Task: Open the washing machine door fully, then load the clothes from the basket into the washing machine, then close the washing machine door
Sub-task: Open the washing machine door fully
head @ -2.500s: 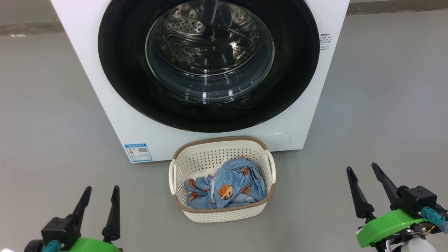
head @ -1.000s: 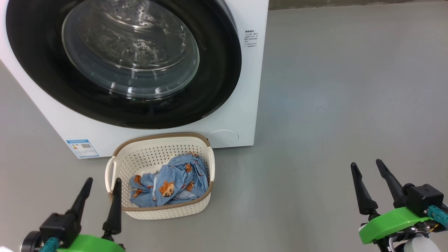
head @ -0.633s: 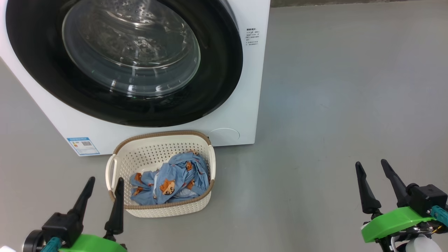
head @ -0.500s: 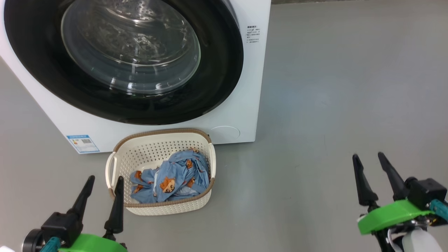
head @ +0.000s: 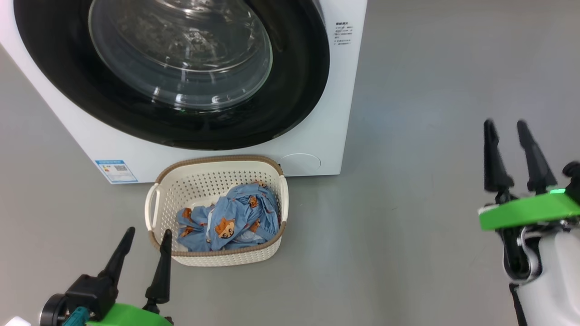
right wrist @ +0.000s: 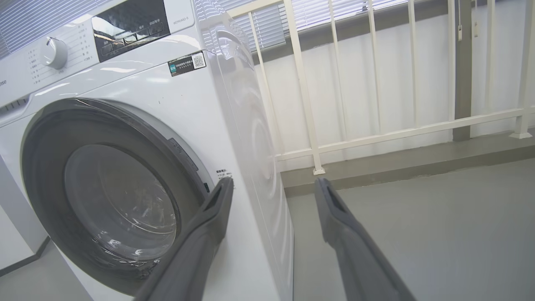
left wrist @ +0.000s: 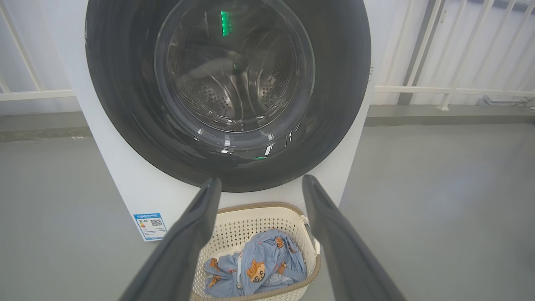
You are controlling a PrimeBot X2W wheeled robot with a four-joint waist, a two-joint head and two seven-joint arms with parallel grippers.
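Meanwhile, at the lower left of the head view, the left gripper (head: 148,232) sits where it sat half a second ago. Its two dark fingers are spread and hold nothing, and the inner one crosses in front of the near-left corner of the basket (head: 217,160); I cannot tell whether it touches. The basket stands on the grey floor (head: 408,203) just in front of the washing machine (head: 333,136), left of centre in the frame. The clothes (head: 231,222) lie bunched in its near right half, untouched. Above it, filling the upper left, the washing machine door (head: 299,90) is slightly ajar as before, its black frame standing off the white front at the right. The whole picture has slid slightly to the right, which is the head turning and not the things moving. The real change is at the right edge: the right gripper (head: 505,123) has climbed from the lower right corner to mid-height, slightly blurred, its fingers wide apart and empty. In its wrist view they point past the door's right rim. I take this as the start of the reach to open the door, so no step of the task is done yet.
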